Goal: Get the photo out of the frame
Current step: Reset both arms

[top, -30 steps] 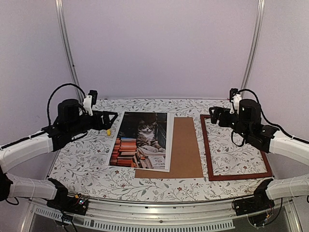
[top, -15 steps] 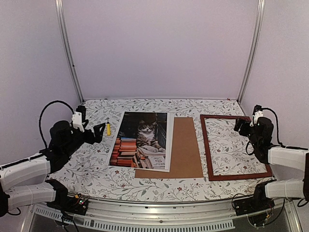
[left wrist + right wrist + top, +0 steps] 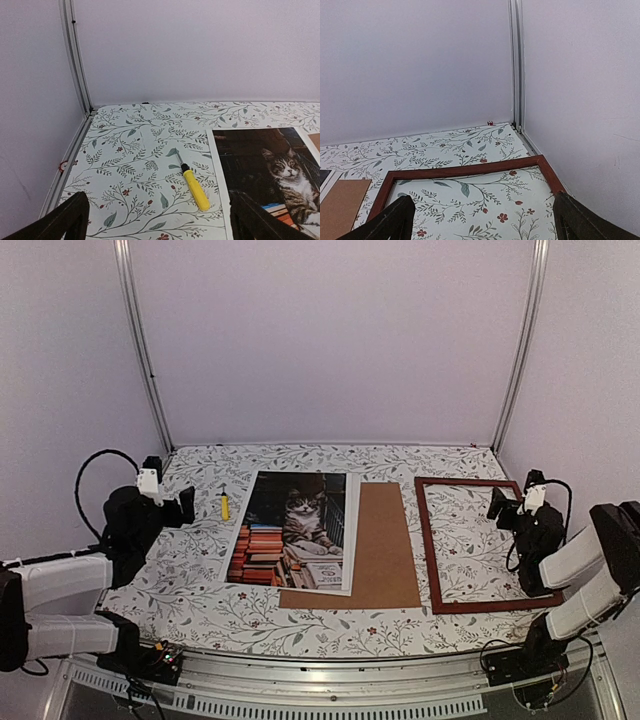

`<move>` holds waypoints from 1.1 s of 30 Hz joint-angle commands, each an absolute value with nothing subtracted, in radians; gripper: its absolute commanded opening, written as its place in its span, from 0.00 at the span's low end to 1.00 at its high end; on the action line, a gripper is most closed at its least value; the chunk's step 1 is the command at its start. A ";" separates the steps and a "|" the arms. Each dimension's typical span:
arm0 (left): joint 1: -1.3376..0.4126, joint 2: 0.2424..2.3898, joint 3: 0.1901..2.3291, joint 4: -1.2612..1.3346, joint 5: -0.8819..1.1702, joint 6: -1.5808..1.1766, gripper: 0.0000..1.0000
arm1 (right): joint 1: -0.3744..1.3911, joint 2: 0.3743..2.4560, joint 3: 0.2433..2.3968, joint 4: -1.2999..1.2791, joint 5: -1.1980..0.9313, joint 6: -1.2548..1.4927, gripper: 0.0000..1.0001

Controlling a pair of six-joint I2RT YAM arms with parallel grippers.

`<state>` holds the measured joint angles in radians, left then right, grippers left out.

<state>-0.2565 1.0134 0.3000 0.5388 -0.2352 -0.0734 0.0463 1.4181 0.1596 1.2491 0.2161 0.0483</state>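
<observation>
The photo, a tabby cat among red-orange books with a white border, lies flat at the table's middle, partly over a brown backing board. The frame, dark reddish wood with nothing inside it, lies apart on the right with the tablecloth showing through. My left gripper hovers at the left edge, open and holding nothing; in its wrist view the gripper faces the photo. My right gripper hovers open by the frame's right side, and in its wrist view the gripper looks over the frame.
A yellow-handled screwdriver lies left of the photo, between my left fingers in the wrist view. The board's corner shows at the right wrist view's left. Walls and metal uprights close the back and sides. The tablecloth is floral.
Both arms have drawn back and folded lower toward the near corners, the left away from the photo's top-left, the right off the frame's top. Photo, board and frame have not moved.
</observation>
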 commanded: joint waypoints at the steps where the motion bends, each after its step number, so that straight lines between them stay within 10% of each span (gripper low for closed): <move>1: -0.200 1.081 0.276 0.721 -0.289 -0.004 0.99 | 0.043 1.555 0.138 1.530 0.142 -0.033 0.99; 16: -0.085 1.584 0.189 1.453 -0.264 0.067 0.99 | 0.042 1.552 0.229 1.342 0.191 -0.019 0.99; 33: -0.040 1.564 0.241 1.315 -0.199 0.022 0.99 | 0.042 1.554 0.229 1.342 0.190 -0.020 0.99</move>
<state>-0.0502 1.5631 0.2302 1.2816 -0.2111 0.0288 0.0452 1.5478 0.2173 1.3460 0.1741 -0.0223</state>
